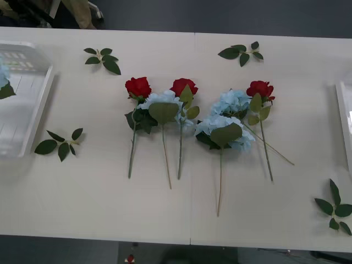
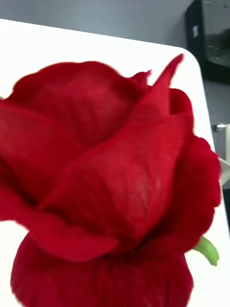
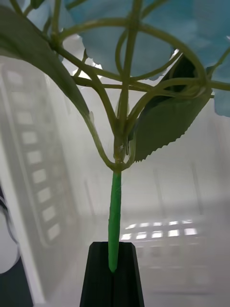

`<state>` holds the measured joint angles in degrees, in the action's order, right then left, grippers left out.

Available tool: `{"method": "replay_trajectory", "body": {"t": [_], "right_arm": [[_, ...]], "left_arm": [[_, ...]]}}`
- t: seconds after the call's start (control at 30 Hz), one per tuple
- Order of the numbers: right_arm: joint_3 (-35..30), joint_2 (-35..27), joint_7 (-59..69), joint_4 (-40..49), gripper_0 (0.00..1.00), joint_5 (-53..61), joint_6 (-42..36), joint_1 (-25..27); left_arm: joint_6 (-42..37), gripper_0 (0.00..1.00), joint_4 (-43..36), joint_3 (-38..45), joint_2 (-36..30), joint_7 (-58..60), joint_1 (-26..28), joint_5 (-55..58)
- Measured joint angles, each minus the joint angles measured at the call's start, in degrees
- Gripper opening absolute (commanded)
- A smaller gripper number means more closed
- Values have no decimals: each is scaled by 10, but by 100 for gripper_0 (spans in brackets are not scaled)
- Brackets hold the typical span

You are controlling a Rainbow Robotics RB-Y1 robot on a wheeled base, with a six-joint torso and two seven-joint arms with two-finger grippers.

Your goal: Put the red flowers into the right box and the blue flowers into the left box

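Left claw [image 3: 112, 249] had its black fingers pressed together on the thin green stem [image 3: 115, 206] of a blue flower [image 3: 143, 38], the bloom fanning out beyond the tips. The ribbed walls of the left box [image 3: 33, 158] rose around and behind the claw, so the flower hung inside or just above that box. The plastic stem looked stiff enough to carry the head upright, light as a feather, but smooth: a pinch low on it suited, as the fluffy petals would only crush.

Over on the right claw, a red flower [image 2: 110, 182] sat right up against the camera, big soft fabric petals. That claw was clamped shut. Best judged, it belonged on the stem under the bloom, never on the petals.

Well apart from both claws, out mid-bench [image 1: 181, 209], lay three red flowers [image 1: 138, 87] and three blue flowers [image 1: 225, 132] tangled side by side, stems overlapping, so a lifted one could drag its neighbour. The right box [image 1: 345, 118] showed its rim at the far side of them
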<state>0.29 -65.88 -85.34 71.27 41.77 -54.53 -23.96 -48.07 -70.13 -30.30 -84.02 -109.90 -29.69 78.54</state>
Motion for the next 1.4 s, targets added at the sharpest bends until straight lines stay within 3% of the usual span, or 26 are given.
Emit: {"method": "replay_trajectory", "body": {"t": [0.27, 0.57, 0.8, 0.83, 0.87, 0.9, 0.93, 0.97, 1.0, 1.03, 1.07, 1.1, 1.2, 1.4], "right_arm": [[39, 0, -24, -94, 0, -47, 132, -13], [139, 28, -32, -252, 0, -71, 234, -114], [160, 57, -32, -283, 0, -75, 246, -134], [160, 59, -32, -283, 0, -80, 246, -134], [160, 60, -32, -283, 0, -83, 246, -134], [160, 60, -32, -283, 0, -84, 246, -134], [160, 60, -32, -283, 0, -83, 246, -134], [160, 60, -32, -283, 0, -83, 246, -134], [160, 60, -32, -283, 2, -83, 246, -134], [160, 60, -32, -283, 13, -83, 246, -134], [160, 60, -32, -283, 45, -83, 246, -134], [160, 60, -32, -283, 53, -82, 246, -134], [160, 60, -32, -283, 98, -79, 246, -134], [160, 60, -32, -283, 100, -71, 246, -134]], "left_arm": [[27, 0, 81, 0, 37, 0, 0, -88], [71, 0, 141, 0, 113, 0, -1, -129], [90, 4, 155, 0, 134, 0, -1, -146], [90, 7, 155, 0, 134, 0, -1, -146], [90, 24, 155, 0, 134, 0, -1, -146], [90, 46, 155, 0, 134, 0, -1, -146], [90, 79, 155, 0, 134, 0, -1, -146], [90, 98, 155, 0, 134, 0, -1, -146], [90, 100, 155, 0, 134, 0, -1, -146], [90, 100, 155, 0, 134, 0, -1, -146], [90, 100, 155, 0, 134, 0, -1, -146], [90, 100, 155, 0, 134, 0, -1, -146], [90, 100, 155, 0, 134, 0, -1, -150], [90, 100, 154, 0, 134, 0, -1, -170]]}}
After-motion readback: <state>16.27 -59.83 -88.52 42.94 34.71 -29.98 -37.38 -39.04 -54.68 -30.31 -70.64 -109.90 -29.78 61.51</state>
